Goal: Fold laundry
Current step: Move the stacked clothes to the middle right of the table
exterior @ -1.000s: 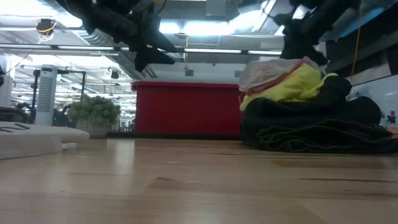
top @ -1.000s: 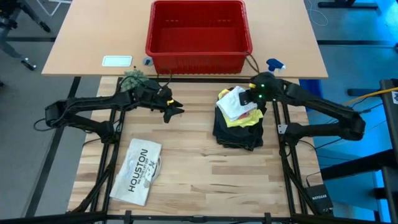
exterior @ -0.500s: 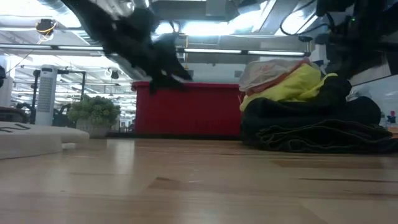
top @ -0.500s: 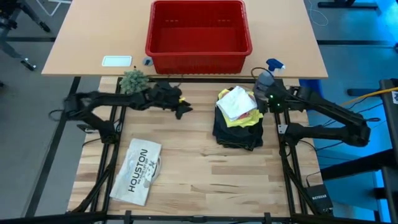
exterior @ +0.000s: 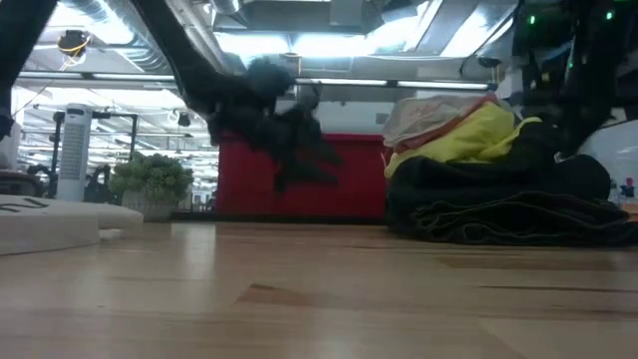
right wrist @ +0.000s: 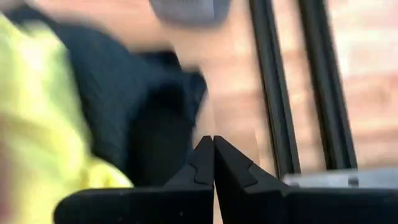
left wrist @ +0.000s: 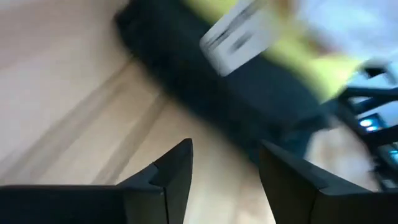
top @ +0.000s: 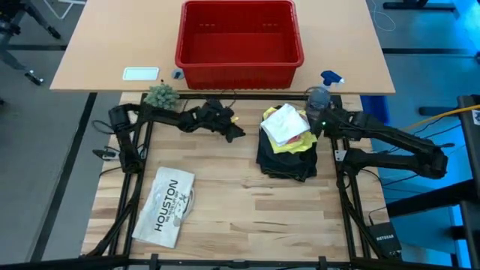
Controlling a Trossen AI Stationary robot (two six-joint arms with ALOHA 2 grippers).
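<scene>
I have the left gripper [top: 237, 133] just beside the laundry [top: 287, 142], on the side away from my right arm. Its fingers [left wrist: 176, 168] are apart and hold nothing. The right gripper [top: 315, 124] sits at the far edge of the pile, and its fingers [right wrist: 213, 163] are shut tight with nothing between them.

The laundry is one heap on the worktop [top: 240, 210], in front of the red basket [top: 238, 34]. The black trousers [top: 285, 163] lie at the bottom, folded thick. The yellow T-shirt [top: 294, 145] is bunched on top of them. A small white cloth [top: 283, 124] lies on the very top. I see a bit of pink under it, but I cannot tell its shape.

I think my job now is to take the top piece off the pile. To do it well, I should come in low and slow with the left fingers, pinch just one edge of the white cloth, and lift it alone. If I grab too deep, the yellow shirt may come too. Then I want to lay it flat on the bare wood.
</scene>
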